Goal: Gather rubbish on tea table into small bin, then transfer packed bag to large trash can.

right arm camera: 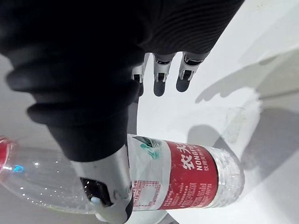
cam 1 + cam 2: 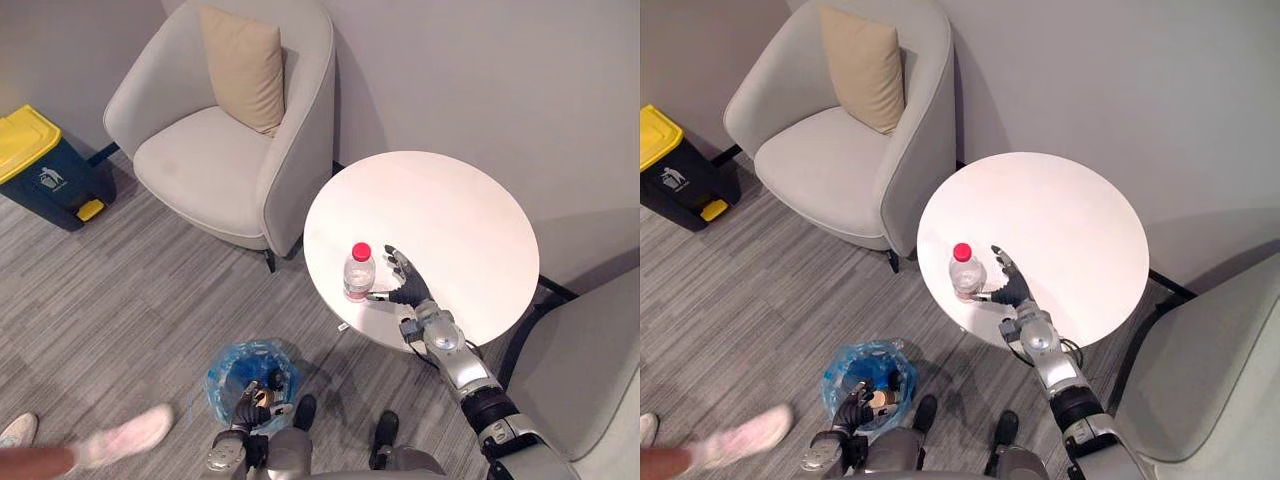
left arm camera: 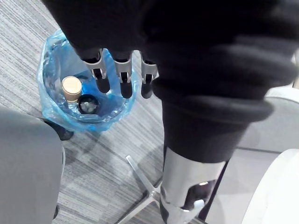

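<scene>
Clear plastic bottle (image 2: 359, 272) with a red cap stands upright on the white round bench (image 2: 450, 220), just off the thumb side of my right hand (image 2: 408, 285). That hand lies low over the bench top with its fingers (image 1: 160, 81) straight and spread wide, pointing past the bottle and closed on nothing. The thumb reaches toward the bottle's base, but I cannot tell whether it touches. My left hand (image 3: 125, 74) hangs over the small bin (image 3: 46, 60), fingers loose and straight, empty, with the blue-bagged mouth directly beneath the tips. I judge this to be the gathering step: the bottle looks like the last piece of rubbish on the bench, and it is not yet grasped. The next move calls for curling fingers and thumb round the bottle's body without tipping it, since it is light and tall, then carrying it over the bench edge and down to the bin. Under the left fingertips the bag holds a tan-topped item (image 3: 71, 87) and a dark round one (image 3: 88, 103); what they are I cannot make out. The large trash can (image 2: 40, 165) with its yellow lid stands well apart, beyond the armchair (image 2: 215, 160), partly cut off. A person's shoe (image 2: 125, 437) is on the floor near the bin.
</scene>
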Motion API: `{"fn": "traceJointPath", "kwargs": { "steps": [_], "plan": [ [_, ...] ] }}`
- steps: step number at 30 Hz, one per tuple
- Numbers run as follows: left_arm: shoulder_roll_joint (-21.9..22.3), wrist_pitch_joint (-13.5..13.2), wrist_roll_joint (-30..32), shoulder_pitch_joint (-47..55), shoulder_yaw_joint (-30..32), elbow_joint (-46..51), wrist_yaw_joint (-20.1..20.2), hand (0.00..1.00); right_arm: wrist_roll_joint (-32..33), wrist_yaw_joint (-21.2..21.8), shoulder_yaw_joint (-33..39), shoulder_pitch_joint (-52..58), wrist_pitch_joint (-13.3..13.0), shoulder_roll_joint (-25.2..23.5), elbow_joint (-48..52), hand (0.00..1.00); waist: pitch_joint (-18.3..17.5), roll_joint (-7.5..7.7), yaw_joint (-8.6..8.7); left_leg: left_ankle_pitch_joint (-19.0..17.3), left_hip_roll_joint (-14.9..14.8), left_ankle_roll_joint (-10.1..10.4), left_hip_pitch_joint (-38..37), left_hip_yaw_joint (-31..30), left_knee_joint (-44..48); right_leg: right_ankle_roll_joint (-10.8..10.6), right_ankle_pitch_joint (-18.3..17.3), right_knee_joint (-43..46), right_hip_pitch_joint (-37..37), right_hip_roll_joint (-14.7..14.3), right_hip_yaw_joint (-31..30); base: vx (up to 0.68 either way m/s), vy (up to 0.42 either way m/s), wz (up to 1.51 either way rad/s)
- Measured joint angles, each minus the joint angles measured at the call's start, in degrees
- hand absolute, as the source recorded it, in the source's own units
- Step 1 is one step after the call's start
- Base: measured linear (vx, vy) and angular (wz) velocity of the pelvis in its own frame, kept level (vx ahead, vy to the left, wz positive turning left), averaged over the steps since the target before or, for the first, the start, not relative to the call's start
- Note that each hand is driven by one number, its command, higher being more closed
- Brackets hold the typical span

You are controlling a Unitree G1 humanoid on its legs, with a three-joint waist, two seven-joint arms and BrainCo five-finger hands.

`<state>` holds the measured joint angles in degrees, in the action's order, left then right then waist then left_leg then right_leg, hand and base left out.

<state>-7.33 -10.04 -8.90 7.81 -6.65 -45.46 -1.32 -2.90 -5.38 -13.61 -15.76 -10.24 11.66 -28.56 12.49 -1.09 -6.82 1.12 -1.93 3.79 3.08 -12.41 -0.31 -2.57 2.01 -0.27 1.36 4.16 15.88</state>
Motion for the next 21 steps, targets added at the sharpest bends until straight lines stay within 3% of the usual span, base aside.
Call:
{"fn": "traceJointPath", "kwargs": {
  "steps": [21],
  "plan": [
    [-0.1,-0.2,0.6,0.2,0.0,-0.1,0.1,0.0,-1.0,1.5,-3.0,1.8,-0.5,-1.2,0.5,0.0,-1.1,1.64,-0.24,0.4,0.2,-0.1,-0.9,-1.7,-0.9,0.0,0.0,-1.1,-1.6,0.0,1.8,0.0,-0.003,0.04]
  ]
}}
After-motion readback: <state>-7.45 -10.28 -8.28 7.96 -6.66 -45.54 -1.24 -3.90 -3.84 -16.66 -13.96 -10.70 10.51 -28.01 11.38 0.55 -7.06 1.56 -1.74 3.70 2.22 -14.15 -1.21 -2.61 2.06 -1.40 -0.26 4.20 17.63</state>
